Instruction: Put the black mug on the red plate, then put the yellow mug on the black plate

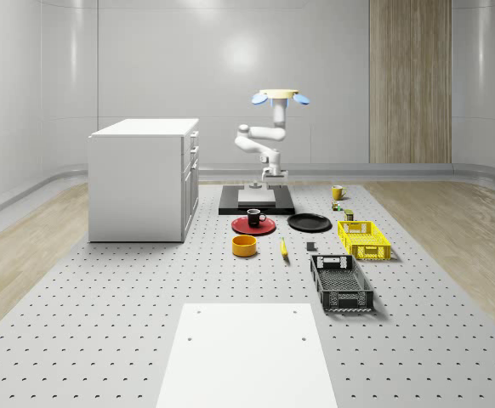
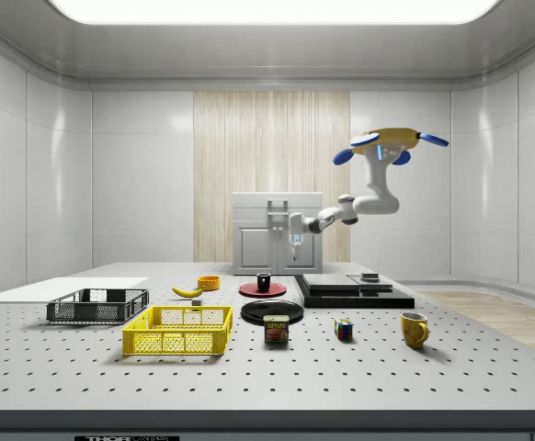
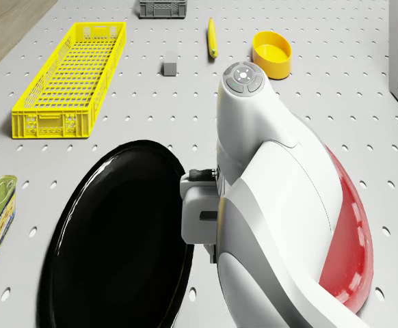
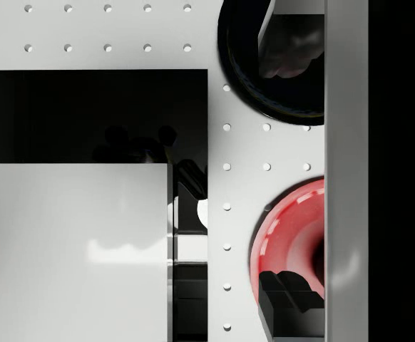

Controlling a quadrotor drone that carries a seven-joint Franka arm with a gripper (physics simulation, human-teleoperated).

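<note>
Blue-and-yellow SPAM tin [image 2: 277, 329] sits beside yellow crate [image 2: 177, 331].

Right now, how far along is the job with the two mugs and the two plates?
Done: the small black mug stands on the round red plate. In hand: nothing visibly; the drone hovers above the black-and-white platform, its gripper in the air near the plates. Left: the yellow mug sits on the table, apart from the round black plate.
</note>
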